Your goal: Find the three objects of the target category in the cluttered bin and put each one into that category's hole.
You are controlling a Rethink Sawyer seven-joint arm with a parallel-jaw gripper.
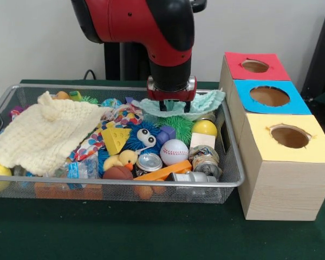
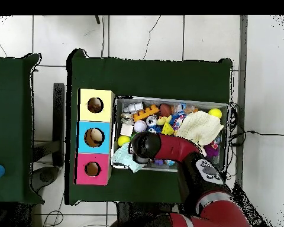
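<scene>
The wire-mesh bin is full of toys; it also shows in the overhead view. My gripper is at the bin's far right corner, open at the mint-green waffle cloth, which spreads out on both sides of the fingers and hangs over the rim toward the boxes. The cream waffle cloth lies over the bin's left part. The white dotted cloth pokes out from under it. The yellow-topped box's hole is nearest the camera. In the overhead view my arm hides the gripper.
A blue-topped box and a red-topped box stand behind the yellow one. In the bin are a fuzzy blue toy with eyes, a baseball, a cheese wedge, a rubber duck, cans and a yellow ball.
</scene>
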